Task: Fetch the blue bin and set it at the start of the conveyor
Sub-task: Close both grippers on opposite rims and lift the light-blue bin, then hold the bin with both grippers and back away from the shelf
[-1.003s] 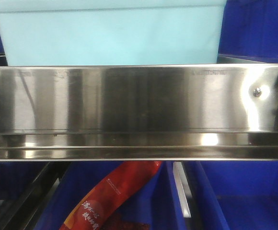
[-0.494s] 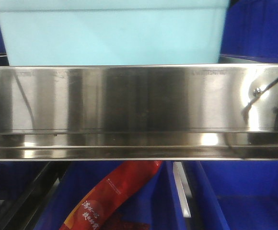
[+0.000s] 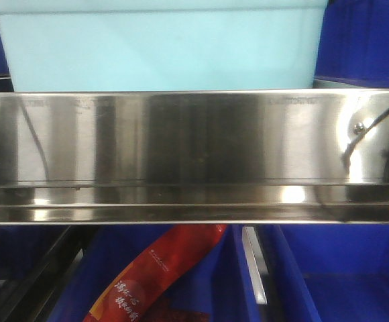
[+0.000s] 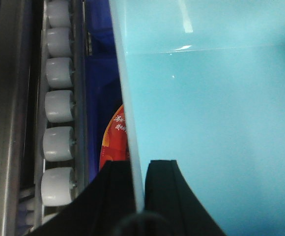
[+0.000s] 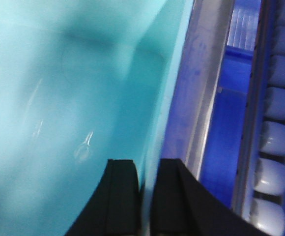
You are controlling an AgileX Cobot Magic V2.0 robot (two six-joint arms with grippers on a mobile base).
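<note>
At rim: left end effector (image 4: 140, 166), right end effector (image 5: 146, 163) pinching blue bin (image 3: 154, 54) wall.

The red packet (image 3: 157, 278) in the front view carries a row of white Chinese characters along its length and a line of small pale print beside them, but both are too blurred to read. In the left wrist view this packet (image 4: 114, 140) shows white characters on red, also not legible. The steel shelf rail (image 3: 194, 141) has faint stamped marks near its top edge, toward the right, which I cannot make out.
</note>
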